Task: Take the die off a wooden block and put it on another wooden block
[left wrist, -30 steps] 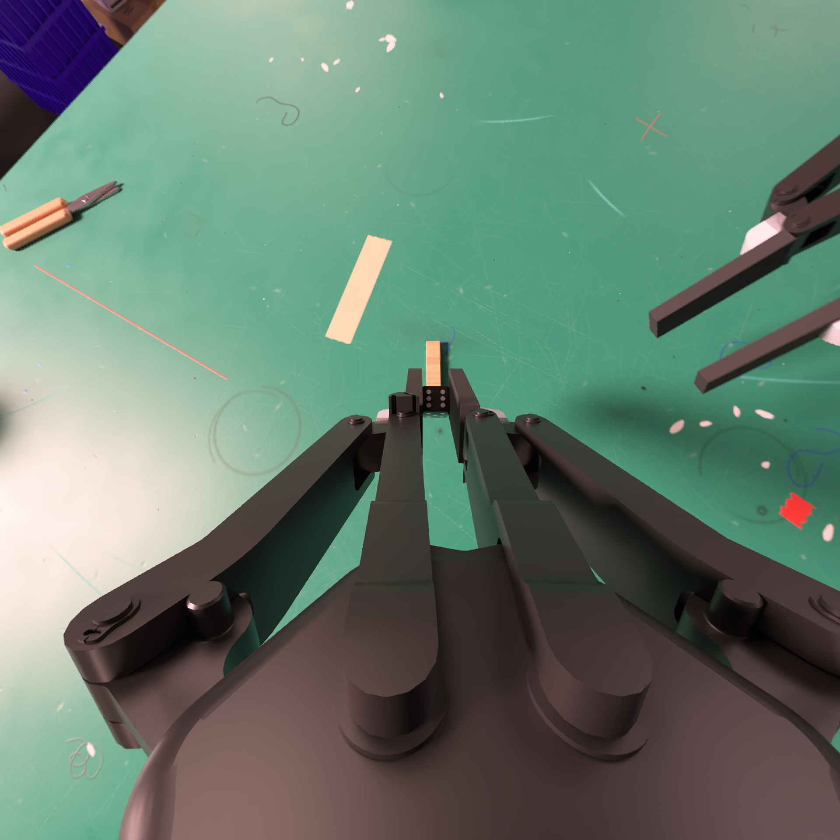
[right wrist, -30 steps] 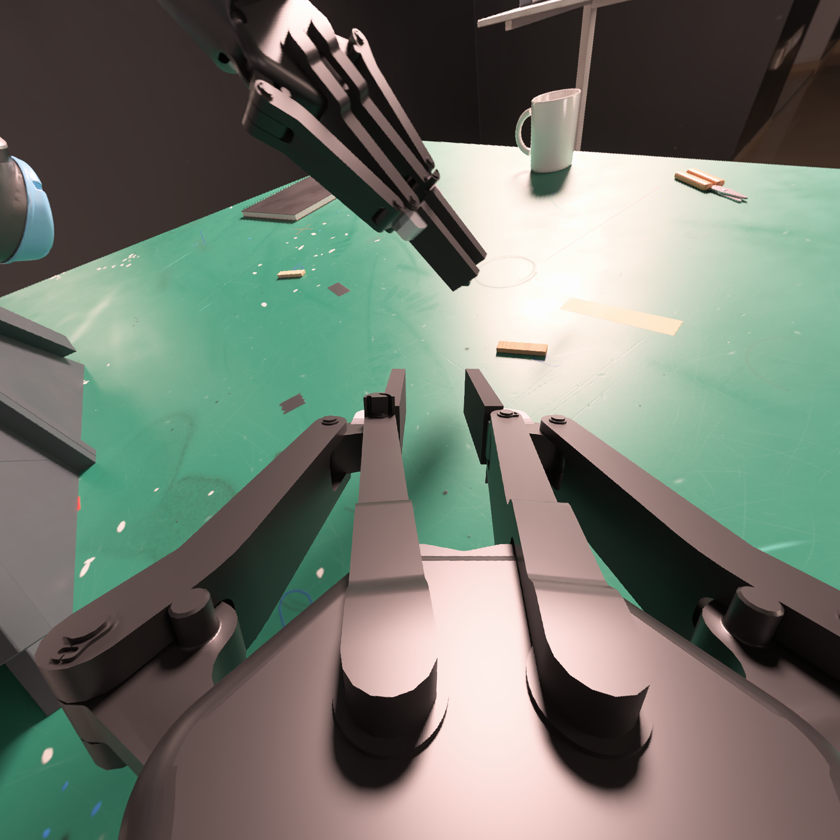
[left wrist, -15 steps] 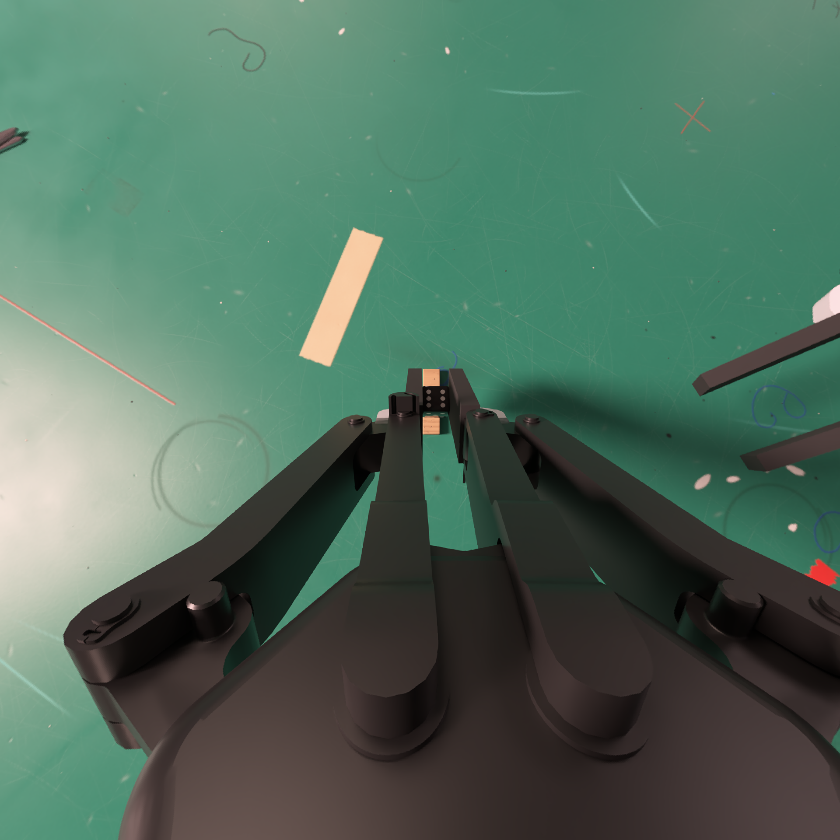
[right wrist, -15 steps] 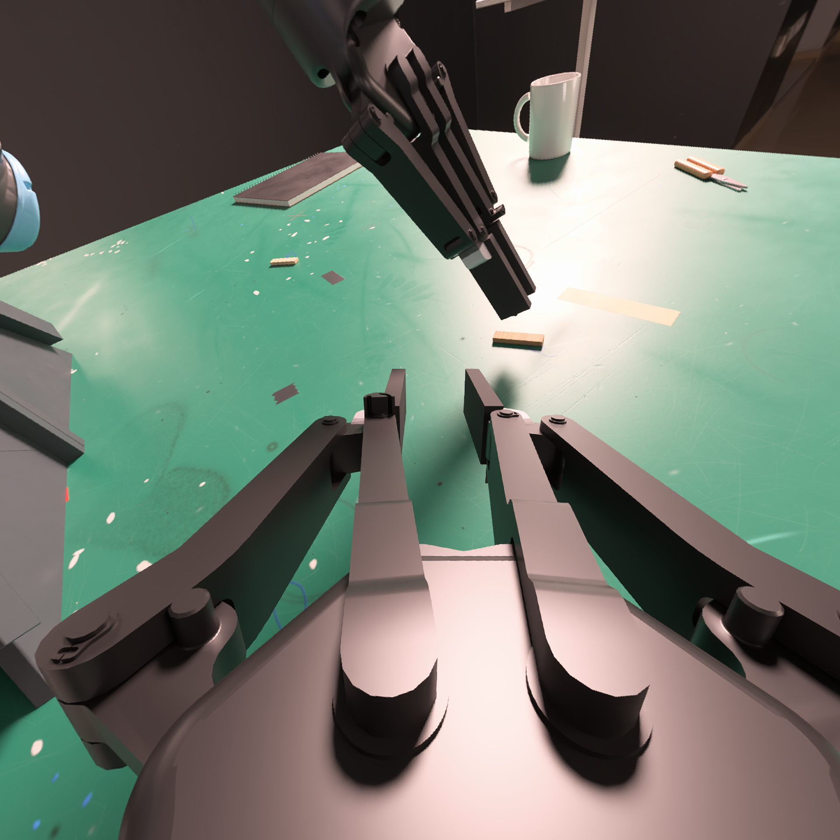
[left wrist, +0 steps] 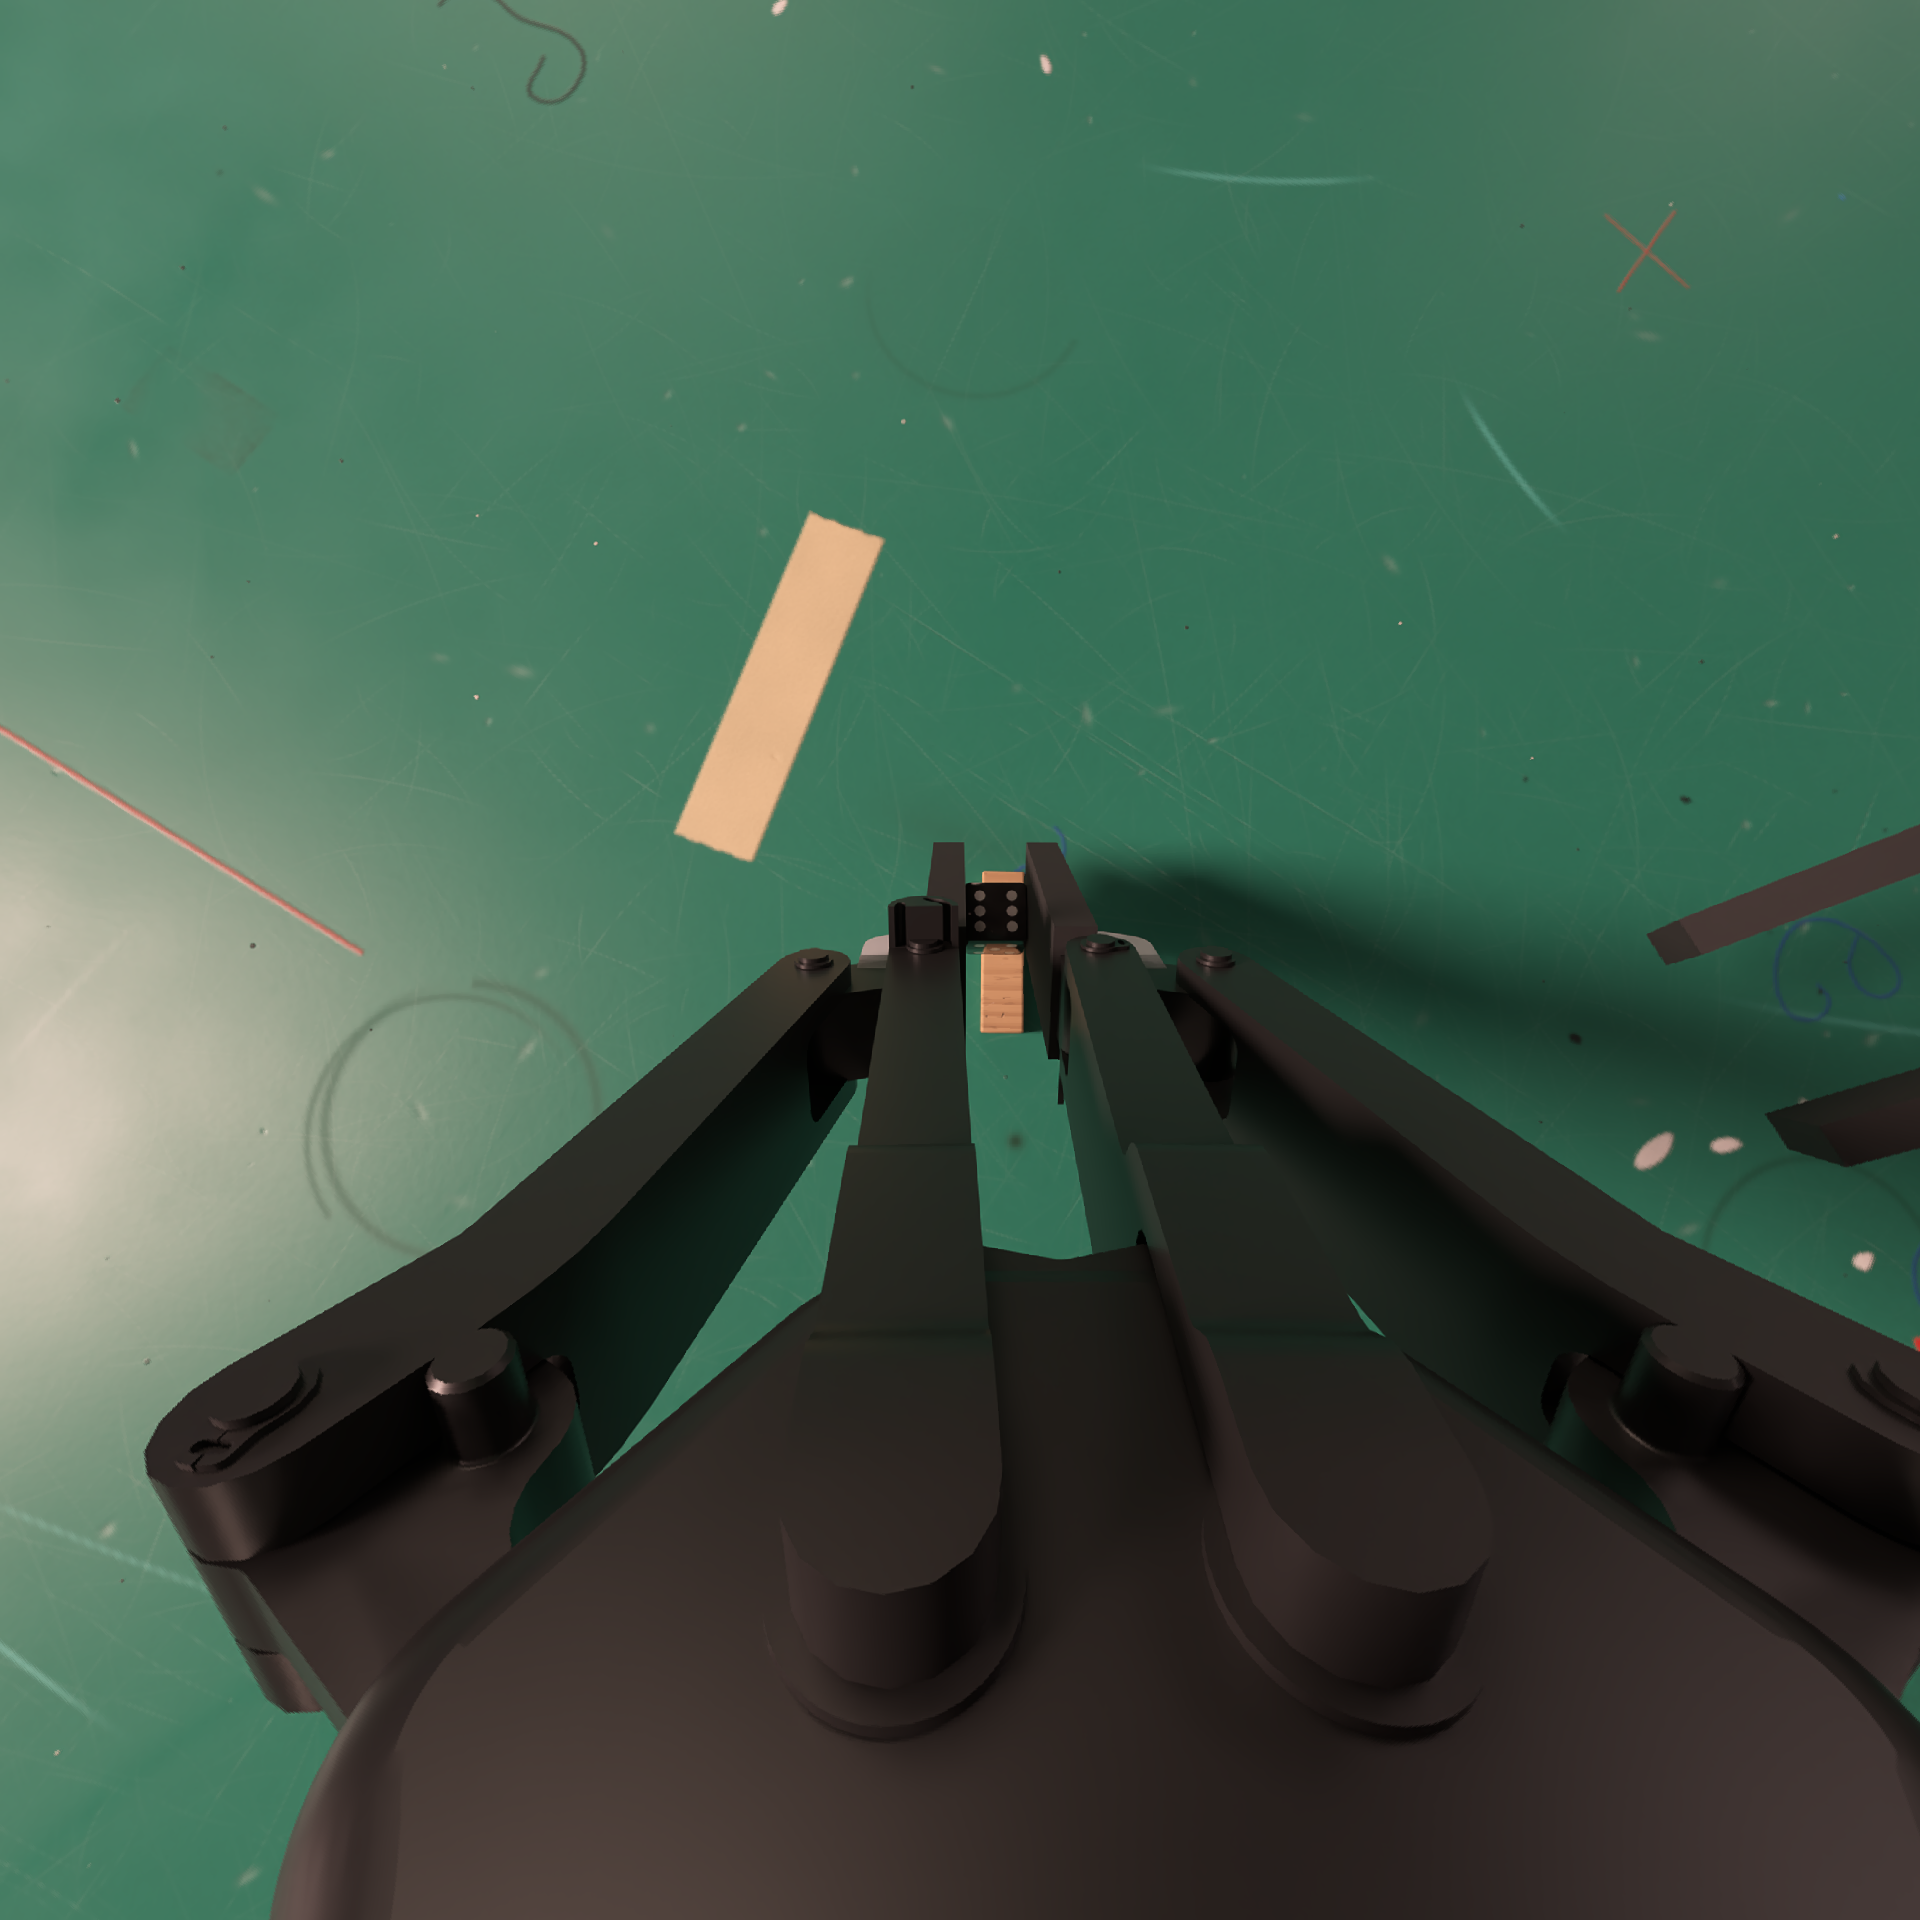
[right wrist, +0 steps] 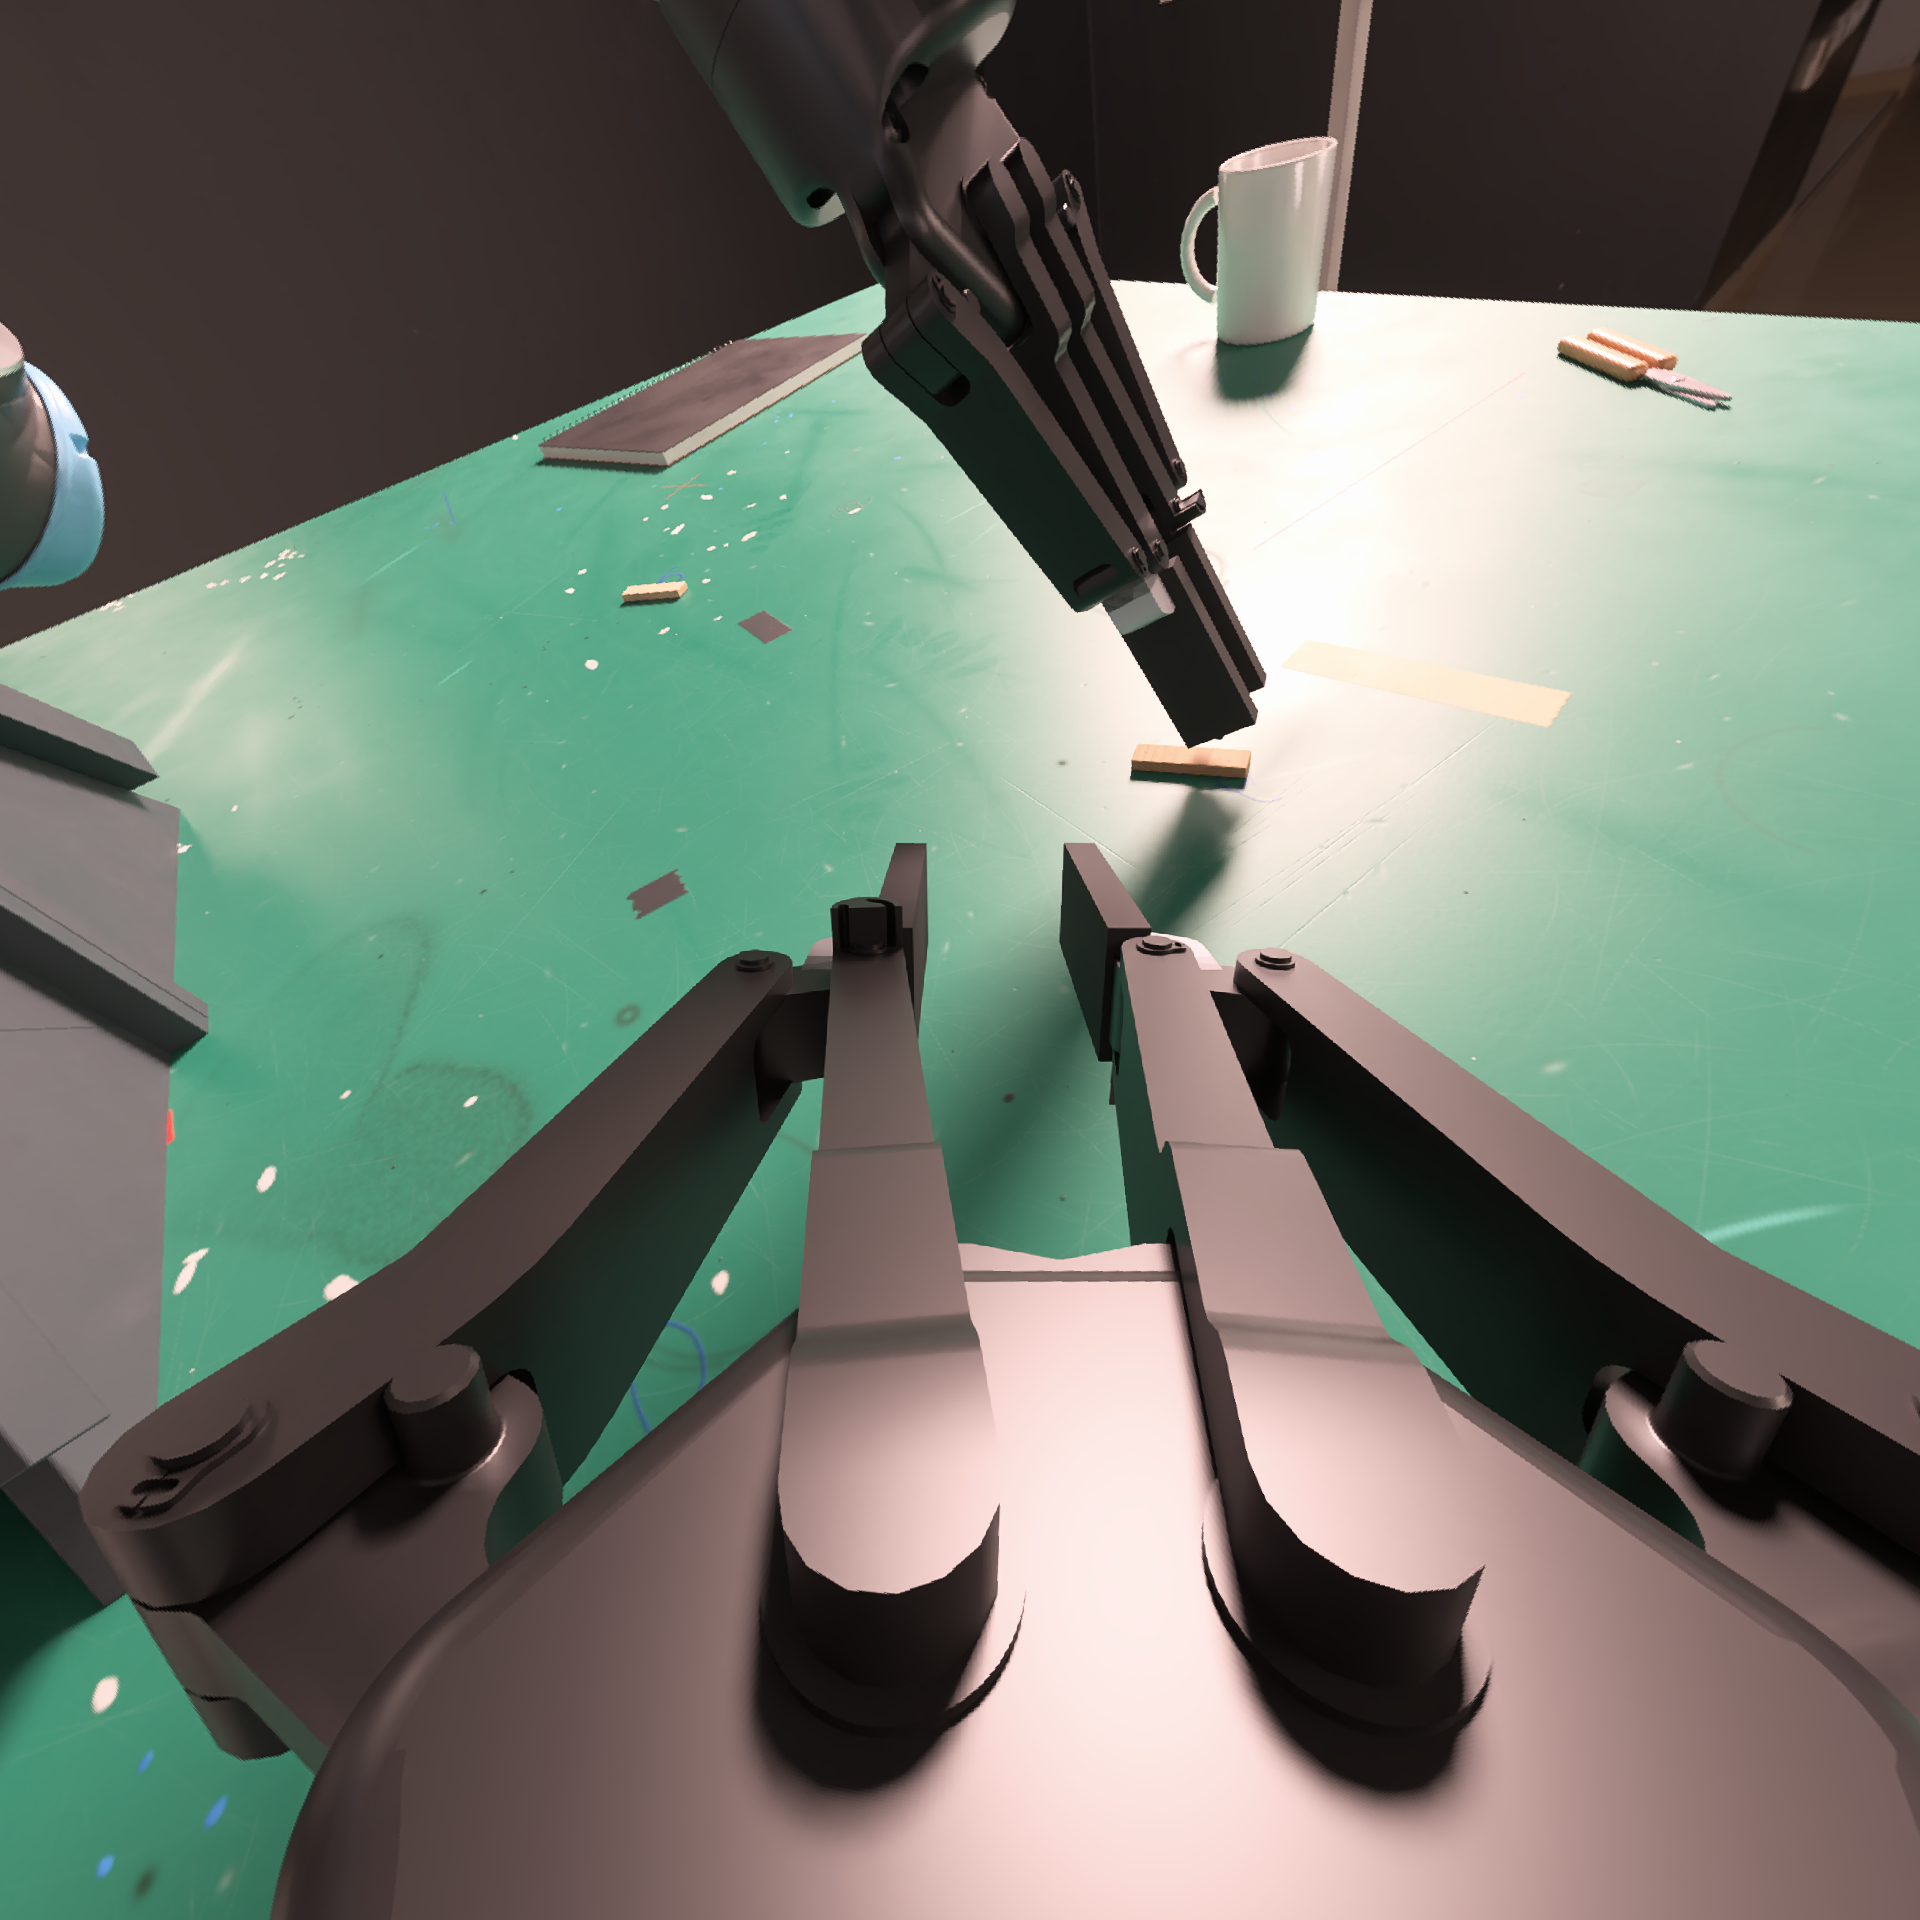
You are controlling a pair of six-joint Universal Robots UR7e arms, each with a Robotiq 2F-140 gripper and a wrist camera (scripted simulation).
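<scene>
Since a second ago my left hand [left wrist: 995,878] has carried the die [left wrist: 995,909] forward and down, so the wooden block [left wrist: 1003,992] that lay ahead of the fingertips now sits under them. From the left wrist, that hand is clamped on the die, six pips facing me, block directly beneath on the green table [left wrist: 1247,520]. A pale tape strip [left wrist: 779,686] lies flat well to the left; I judge it no target. I cannot tell whether the die touches the block yet.

From the right wrist, the left hand [right wrist: 1210,717] has swung in over the wooden block [right wrist: 1190,762], fingertips just above its right end. My right hand [right wrist: 992,894] hangs with fingers apart, holding nothing. A second block [right wrist: 655,592] lies far off, with a mug [right wrist: 1262,249] and pliers [right wrist: 1642,364] beyond.

My worry: the block is narrow and thin, so letting go off-centre or from too high could tip the die off onto the table, and the fingers could nudge the block as they part.
</scene>
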